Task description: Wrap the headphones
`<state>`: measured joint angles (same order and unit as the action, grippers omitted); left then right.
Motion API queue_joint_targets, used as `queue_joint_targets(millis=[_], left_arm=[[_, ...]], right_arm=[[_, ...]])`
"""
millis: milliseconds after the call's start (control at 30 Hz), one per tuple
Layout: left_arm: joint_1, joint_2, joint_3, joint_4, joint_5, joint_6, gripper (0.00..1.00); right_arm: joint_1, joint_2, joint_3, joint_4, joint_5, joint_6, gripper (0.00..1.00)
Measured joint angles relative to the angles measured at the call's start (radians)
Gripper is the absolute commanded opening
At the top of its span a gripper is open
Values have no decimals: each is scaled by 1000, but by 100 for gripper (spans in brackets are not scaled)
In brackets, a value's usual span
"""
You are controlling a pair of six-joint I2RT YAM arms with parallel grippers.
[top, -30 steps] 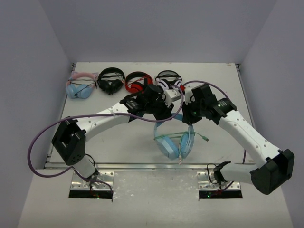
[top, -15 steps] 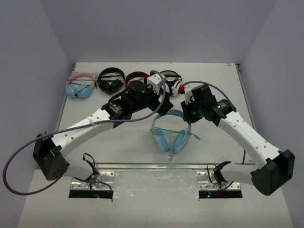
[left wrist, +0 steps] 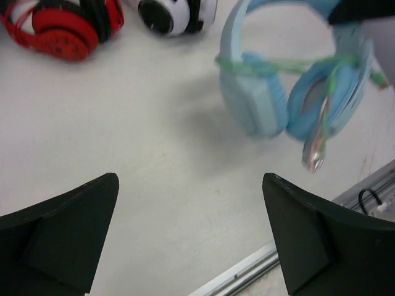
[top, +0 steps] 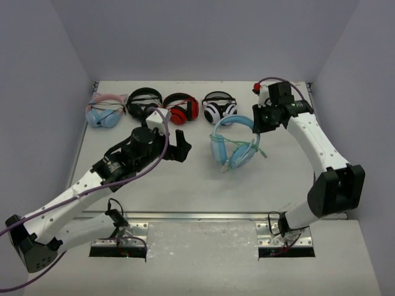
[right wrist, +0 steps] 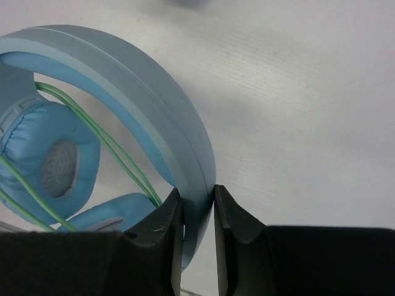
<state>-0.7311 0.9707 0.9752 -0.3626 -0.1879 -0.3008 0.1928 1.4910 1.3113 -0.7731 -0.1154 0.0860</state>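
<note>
The right gripper [right wrist: 196,202] is closed on the headband of the headphones [top: 220,147]; the right wrist view shows both fingers pressed against the band's two faces, with no visible gap. The left gripper [left wrist: 190,180] is spread wide and holds nothing. It hovers above the table [top: 154,185], well apart from the headphones, with its jaws facing them. The headphones sit right of the table's centre, just in front of the white-and-black pair [top: 219,106], which ends a row at the far edge also containing a red pair [top: 179,108], a black pair [top: 144,103] and a pair with pink cat ears [top: 105,111]. It cannot be determined whether the ear cups rest on the surface or hang slightly above it. The mint-green cable [left wrist: 281,63] runs in several turns across the two ear cups and passes inside the headband. Its plug end [left wrist: 313,157] hangs loose below one cup. Assessment: the winding appears largely complete, since no long free run of cable is visible. Remaining work is probably to secure or tuck the loose plug end, set the headphones down in line with the row, and open the right gripper.
</note>
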Motion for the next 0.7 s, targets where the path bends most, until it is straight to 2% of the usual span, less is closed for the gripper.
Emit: queue_joint_targets(millis=[200, 300, 400, 533, 700], left_arm=[[0, -210, -208, -149, -1, -23, 100], [0, -299, -237, -157, 15, -19, 100], [0, -319, -235, -145, 16, -19, 100], [0, -298, -235, -135, 44, -19, 100], [0, -315, -253, -134, 85, -18, 100]], right_arm=[[-147, 226, 259, -64, 44, 0, 1], [-194, 352, 398, -106, 85, -5, 1], [-209, 488, 595, -181, 137, -15, 1], [-217, 550, 732, -210, 193, -15, 1], [-217, 555, 777, -204, 266, -26, 1]])
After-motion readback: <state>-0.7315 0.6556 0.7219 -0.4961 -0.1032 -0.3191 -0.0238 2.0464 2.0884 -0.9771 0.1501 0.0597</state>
